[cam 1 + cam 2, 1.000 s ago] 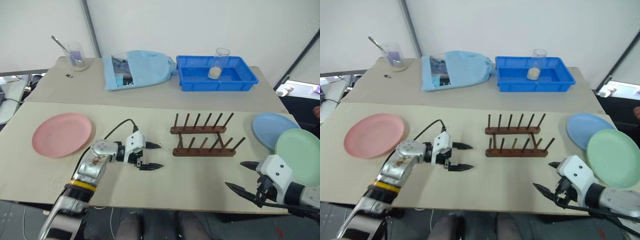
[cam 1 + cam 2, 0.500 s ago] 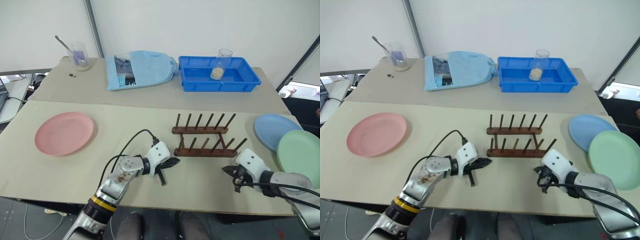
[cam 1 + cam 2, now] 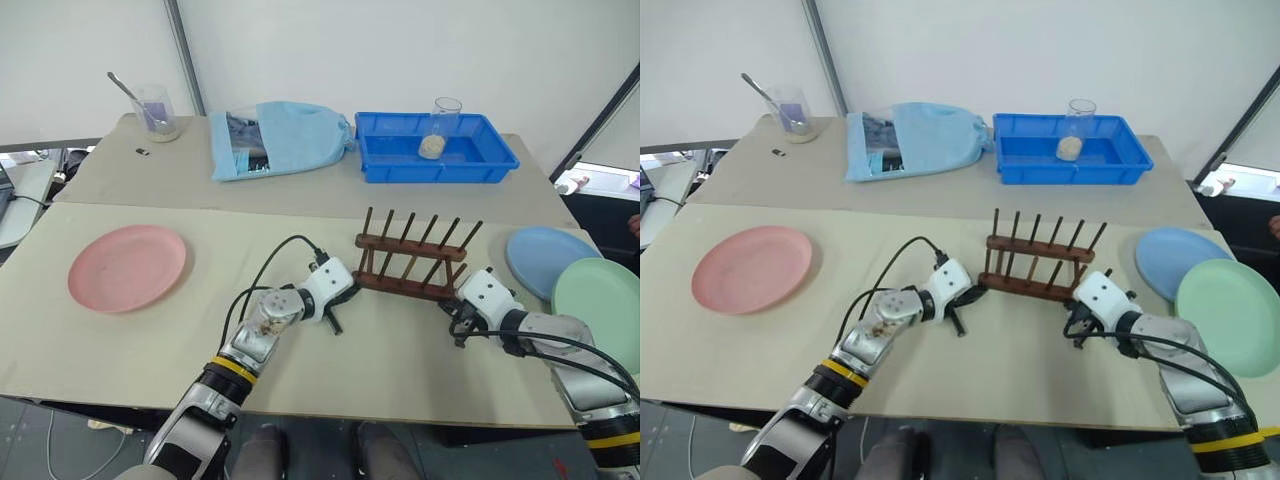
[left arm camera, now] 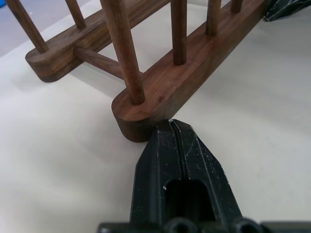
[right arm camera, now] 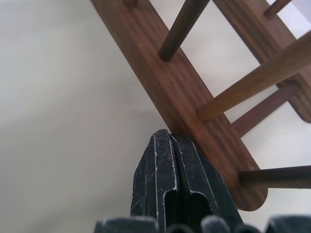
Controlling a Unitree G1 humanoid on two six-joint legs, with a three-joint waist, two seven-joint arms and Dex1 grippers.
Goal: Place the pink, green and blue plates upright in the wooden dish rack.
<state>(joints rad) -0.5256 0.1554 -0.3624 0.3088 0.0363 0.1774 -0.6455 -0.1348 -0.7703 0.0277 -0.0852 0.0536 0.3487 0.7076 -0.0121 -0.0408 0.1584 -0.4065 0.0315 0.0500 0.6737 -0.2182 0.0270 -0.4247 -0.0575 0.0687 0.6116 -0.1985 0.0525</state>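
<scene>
Your clenched left gripper [image 4: 172, 127] and right gripper [image 5: 165, 138] push against the wooden dish rack [image 3: 410, 268]; uneven pushing could tip it toward twelve o'clock.

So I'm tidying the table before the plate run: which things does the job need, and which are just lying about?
Needed:
rack
pink plate
blue plate
green plate

Lying about:
blue tray
glass in the tray
cloth bag
beaker with spoon
</scene>
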